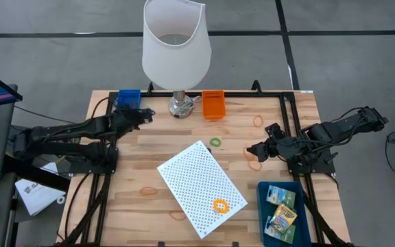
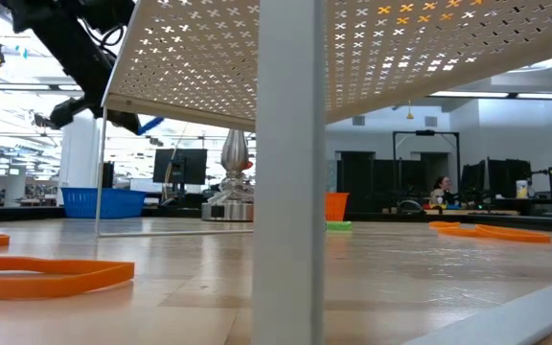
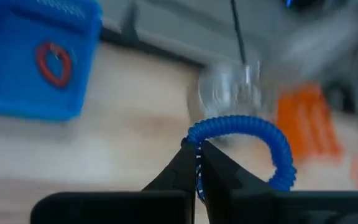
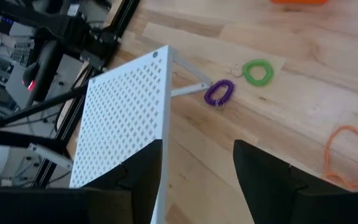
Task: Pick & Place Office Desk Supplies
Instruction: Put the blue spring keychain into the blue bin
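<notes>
My left gripper [image 3: 199, 177] hangs just right of the small blue bin [image 1: 129, 97] at the table's far edge, shut on a blue coiled ring [image 3: 247, 134]. A red ring [image 3: 53, 62] lies in that bin. My right gripper [image 4: 197, 180] is open above the table's right half, touching nothing. Ahead of it a purple coiled ring [image 4: 219, 92], a green coiled ring [image 4: 258, 71] and an orange rubber band [image 4: 347, 155] lie flat on the wood. Two printed boxes [image 1: 282, 208] sit in a blue tray [image 1: 262, 209]. An orange ring [image 1: 219, 205] rests on the white perforated shelf [image 1: 201, 186]. My left gripper pinches the blue coiled ring at one end of its arc [image 3: 194, 144], between the two fingertips. The ring is lifted clear and arches away from the fingers.
The big white lamp [image 1: 175, 48] stands at the far edge between the blue bin and an orange bin [image 1: 213, 104]. More rubber bands [image 1: 147, 191] lie scattered on the wood. The shelf's leg [image 2: 290, 172] stands close in the low view.
</notes>
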